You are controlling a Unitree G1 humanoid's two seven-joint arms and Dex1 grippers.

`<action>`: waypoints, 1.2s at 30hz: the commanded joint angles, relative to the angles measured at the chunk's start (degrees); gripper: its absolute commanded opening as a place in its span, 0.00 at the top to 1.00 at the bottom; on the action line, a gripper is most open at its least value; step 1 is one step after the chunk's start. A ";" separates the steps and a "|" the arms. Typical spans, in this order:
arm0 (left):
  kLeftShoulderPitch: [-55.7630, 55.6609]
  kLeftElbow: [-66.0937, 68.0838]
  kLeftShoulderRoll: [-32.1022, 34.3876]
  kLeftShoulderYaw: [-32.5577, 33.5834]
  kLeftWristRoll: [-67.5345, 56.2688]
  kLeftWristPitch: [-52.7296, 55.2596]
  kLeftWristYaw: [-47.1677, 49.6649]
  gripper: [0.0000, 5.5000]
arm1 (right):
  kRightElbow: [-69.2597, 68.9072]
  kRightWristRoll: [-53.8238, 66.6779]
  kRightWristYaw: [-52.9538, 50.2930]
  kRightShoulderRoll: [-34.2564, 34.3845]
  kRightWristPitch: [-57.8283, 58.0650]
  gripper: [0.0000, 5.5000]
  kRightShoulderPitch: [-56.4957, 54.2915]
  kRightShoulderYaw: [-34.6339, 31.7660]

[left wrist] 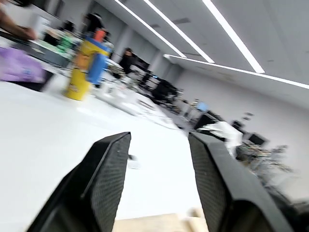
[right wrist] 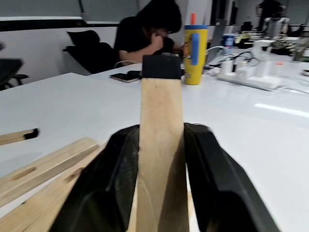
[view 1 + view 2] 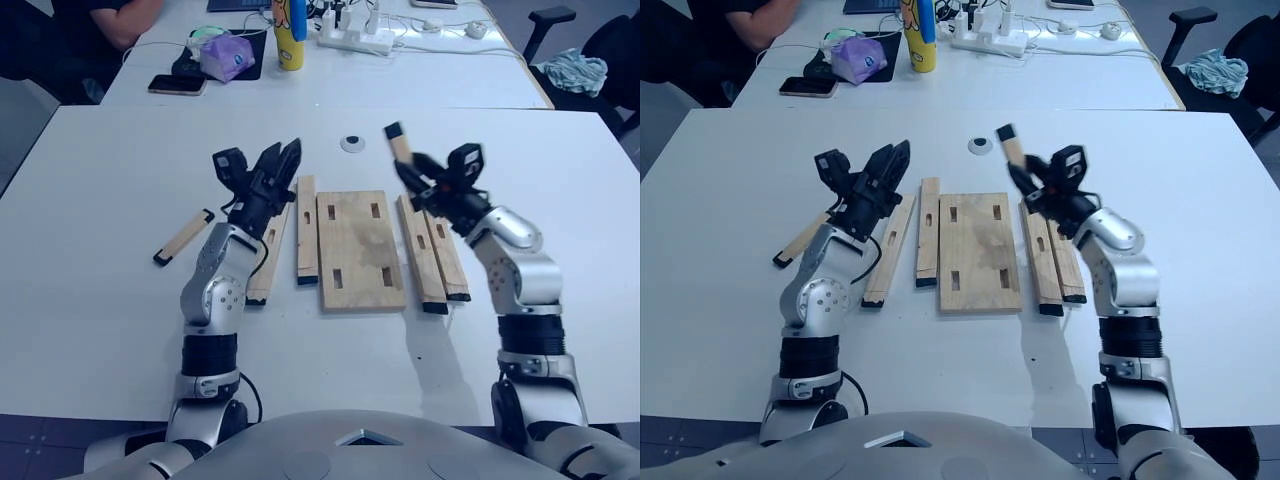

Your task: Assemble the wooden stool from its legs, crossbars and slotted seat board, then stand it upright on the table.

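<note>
**Operator:** Report tool state and part positions, taking the seat board [image 3: 360,250] as the clock centre.

**Technician:** The right gripper [image 3: 412,168] is at 1 o'clock, raised off the table [image 3: 100,200]. Both its fingers are clamped on a short black-capped stick [image 2: 161,111]. The stick stands tilted with its cap uppermost, which probably leaves the lower end free to go into a slot. The left gripper [image 3: 283,150] is at 10 o'clock, above the table, with its fingers parted and nothing between them. It looks ready to steady or pick up a part.

**Operator:** And the loose parts?

**Technician:** The board lies flat with its slots facing up. One slotted bar [image 3: 307,228] lies just beside its 9 o'clock edge, and a second bar [image 3: 262,270] lies farther out, partly under the left arm. Two more bars [image 3: 435,260] lie side by side at 3 o'clock. Another short stick [image 3: 183,237] lies well apart at 9 o'clock. A small round disc [image 3: 352,143] sits at 12 o'clock.

**Operator:** Progress?

**Technician:** Early stage. As far as can be seen, no joint is made. Keeping the parts alongside the board puts every slot within reach.
</note>
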 commanded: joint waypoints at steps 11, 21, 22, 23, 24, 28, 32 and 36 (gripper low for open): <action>-3.24 2.03 0.32 -0.85 -8.16 16.61 0.80 0.60 | -4.92 4.34 6.80 3.54 -2.03 0.76 4.03 4.36; -2.63 3.54 -0.80 -1.67 -6.89 16.26 1.07 0.63 | -7.94 5.96 7.73 3.52 -0.92 0.76 6.55 5.65; -2.48 3.28 -0.83 -1.63 -6.90 16.29 1.16 0.64 | -8.18 6.07 7.70 3.40 -0.83 0.76 6.74 5.64; -2.37 3.02 -0.77 -1.68 -6.85 16.35 1.15 0.67 | -8.28 6.13 7.72 3.29 -0.76 0.76 6.84 5.57; -2.27 2.84 -0.76 -1.60 -6.83 16.37 1.25 0.71 | -8.34 6.20 7.77 3.20 -0.66 0.76 6.91 5.50; -2.00 2.51 -0.83 -1.59 -6.72 16.60 1.76 0.81 | -8.29 6.23 7.64 3.07 -0.33 0.76 6.64 5.30; -1.76 2.59 -0.97 -1.78 -5.93 16.62 2.61 0.89 | -7.65 5.21 6.88 3.14 -0.65 0.76 6.06 5.41; -2.14 3.19 -1.41 -0.58 -4.66 14.78 3.91 0.91 | -6.97 3.50 5.97 2.87 -0.71 0.76 6.03 5.96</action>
